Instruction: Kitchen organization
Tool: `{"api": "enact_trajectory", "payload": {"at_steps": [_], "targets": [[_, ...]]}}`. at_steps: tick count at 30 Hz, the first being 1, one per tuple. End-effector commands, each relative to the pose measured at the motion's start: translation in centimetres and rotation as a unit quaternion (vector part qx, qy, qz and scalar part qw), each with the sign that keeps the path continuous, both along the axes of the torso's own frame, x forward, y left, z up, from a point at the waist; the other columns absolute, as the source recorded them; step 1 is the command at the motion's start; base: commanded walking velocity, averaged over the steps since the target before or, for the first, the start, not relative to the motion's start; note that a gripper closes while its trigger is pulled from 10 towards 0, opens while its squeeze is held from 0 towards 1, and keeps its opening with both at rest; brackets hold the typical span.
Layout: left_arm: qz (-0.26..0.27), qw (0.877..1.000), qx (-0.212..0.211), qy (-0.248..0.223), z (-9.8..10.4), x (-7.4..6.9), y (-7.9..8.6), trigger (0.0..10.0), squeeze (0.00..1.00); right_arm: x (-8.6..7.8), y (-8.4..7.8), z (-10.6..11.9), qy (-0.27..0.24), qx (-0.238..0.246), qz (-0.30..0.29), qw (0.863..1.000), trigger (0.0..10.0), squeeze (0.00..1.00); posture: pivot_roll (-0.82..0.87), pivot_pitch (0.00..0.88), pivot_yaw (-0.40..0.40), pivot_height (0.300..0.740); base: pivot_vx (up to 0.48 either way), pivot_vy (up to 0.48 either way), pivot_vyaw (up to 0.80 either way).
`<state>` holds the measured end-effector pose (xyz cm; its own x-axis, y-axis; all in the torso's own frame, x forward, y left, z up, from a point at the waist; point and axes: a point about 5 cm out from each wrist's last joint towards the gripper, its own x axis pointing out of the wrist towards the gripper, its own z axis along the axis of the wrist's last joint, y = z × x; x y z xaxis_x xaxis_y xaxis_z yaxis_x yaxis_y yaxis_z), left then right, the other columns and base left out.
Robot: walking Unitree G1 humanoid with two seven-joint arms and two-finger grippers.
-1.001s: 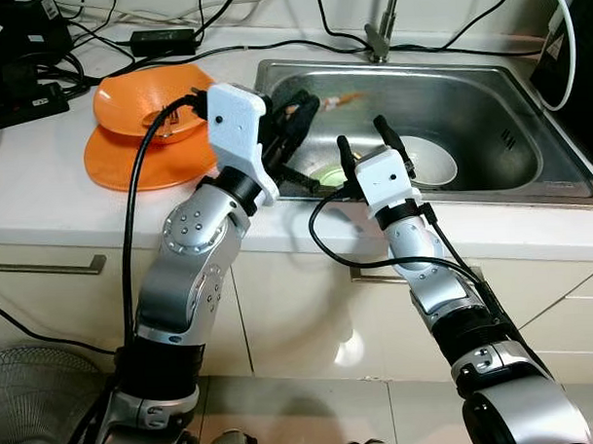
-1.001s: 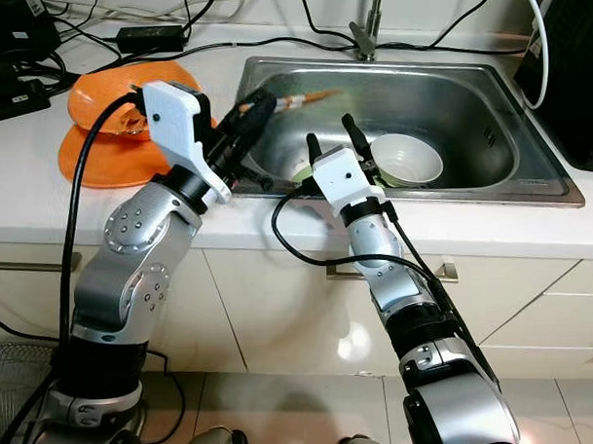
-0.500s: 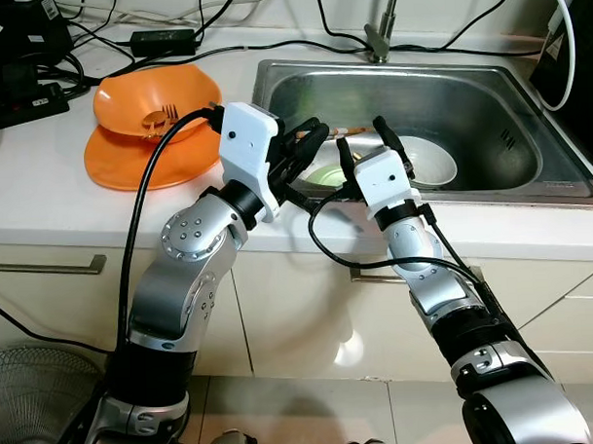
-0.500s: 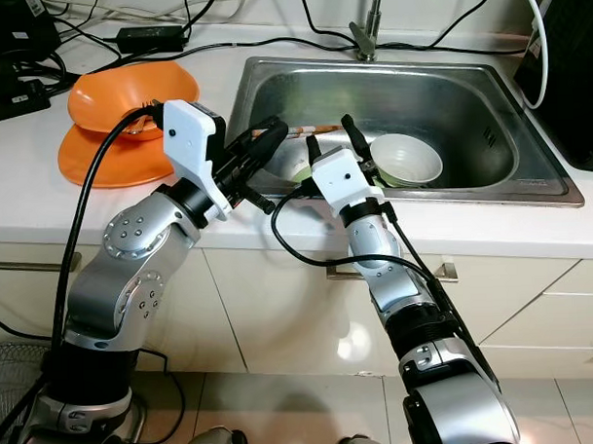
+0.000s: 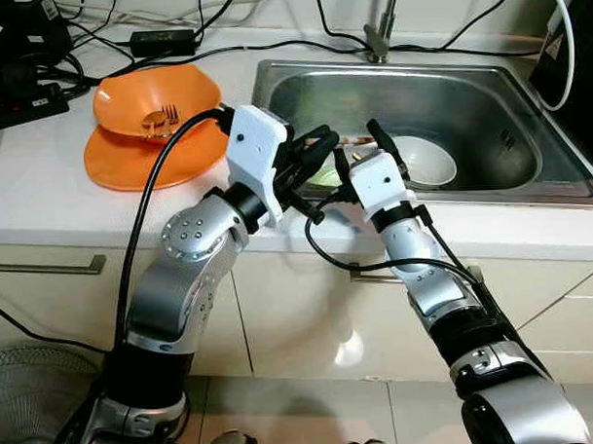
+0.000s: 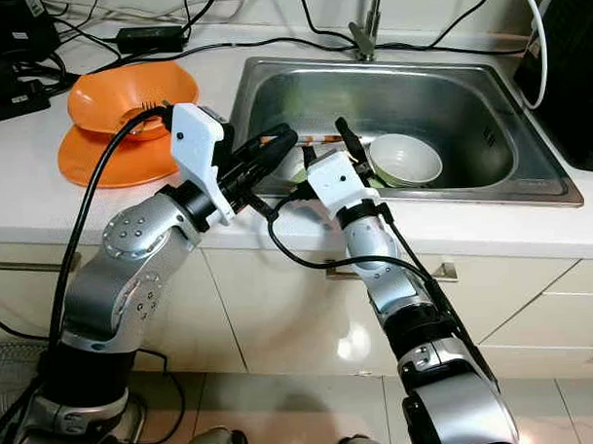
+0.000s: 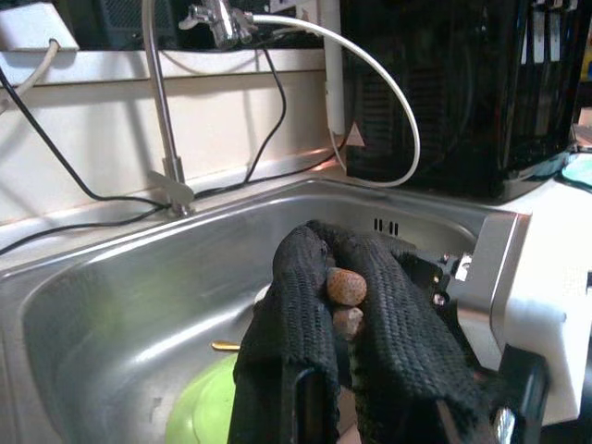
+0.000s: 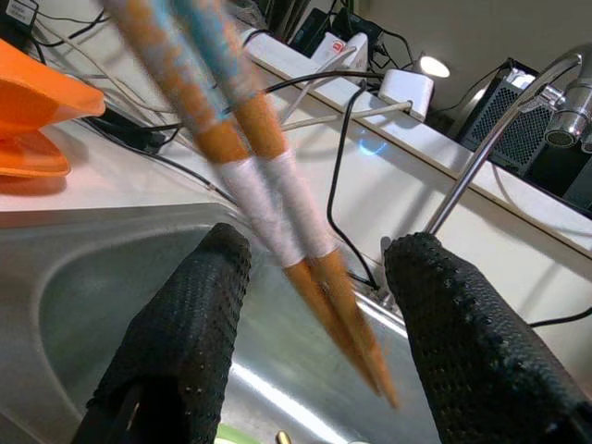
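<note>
Head views: an orange bowl is sitting on an orange plate on the white countertop (image 5: 42, 192), left of the steel sink (image 5: 487, 98); a fork (image 5: 166, 114) and a spoon are lying in the bowl. One white bowl (image 6: 406, 160) and one green dish (image 5: 322, 172) are resting in the sink basin. One faucet (image 5: 380, 34) is rising behind the sink, and black cables are trailing across the back of the counter. The left gripper (image 5: 312, 155) is reaching over the sink's front left corner, fingers pressed together on a pair of chopsticks (image 6: 318, 139). The right gripper (image 5: 357, 152) is hovering just beside it, fingers spread.

Left wrist view: the two black fingers (image 7: 301, 296) are clamping two brown chopstick ends, seen end-on, above the green dish; the faucet and a white hose are standing behind.

Right wrist view: two orange-and-white chopsticks (image 8: 268, 203) are crossing between the two parted fingers (image 8: 190, 324); whether they are touching either finger cannot be told. One orange plate edge is showing on the counter.
</note>
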<state>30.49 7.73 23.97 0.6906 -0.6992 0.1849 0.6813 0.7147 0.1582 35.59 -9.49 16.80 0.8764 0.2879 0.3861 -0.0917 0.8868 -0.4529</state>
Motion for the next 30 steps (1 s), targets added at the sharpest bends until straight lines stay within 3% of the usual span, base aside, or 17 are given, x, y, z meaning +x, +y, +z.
{"api": "enact_trajectory", "payload": {"at_steps": [1, 8, 9, 10, 30], "targets": [[-0.021, 1.0, 0.014, -0.002, 0.24, -0.4, -0.5, 10.0, 0.0, 0.09, 0.04, 0.27, -0.004, 0.0, 0.005, 1.0, 10.0, 0.0, 0.05, 0.064, -0.02, 0.732, 0.0, 0.0, 0.0], [-0.027, 0.999, 0.023, 0.004, -0.02, -0.54, -0.45, 10.0, 0.0, 0.12, 0.06, 0.31, -0.005, 0.002, 0.003, 1.0, 10.0, 0.0, 0.05, 0.062, -0.021, 0.732, 0.0, 0.0, 0.0], [-0.028, 0.999, 0.024, 0.004, -0.03, -0.54, -0.46, 10.0, 0.0, 0.12, 0.06, 0.32, -0.005, 0.002, 0.003, 1.0, 5.8, 0.0, 0.05, 0.062, -0.021, 0.732, 0.0, 0.0, 0.0], [-0.028, 0.999, 0.024, 0.005, -0.05, -0.54, -0.48, 10.0, 0.0, 0.12, 0.05, 0.32, -0.006, 0.002, 0.003, 1.0, 0.0, 0.0, 0.05, 0.06, -0.02, 0.732, 0.0, 0.0, 0.0], [-0.003, 1.0, -0.001, -0.008, 0.38, -0.06, -0.23, 10.0, 0.0, 0.1, -0.13, 0.27, -0.005, 0.009, 0.0, 1.0, 0.0, 0.0, 0.05, 0.064, -0.02, 0.732, 0.0, 0.0, 0.0]]}}
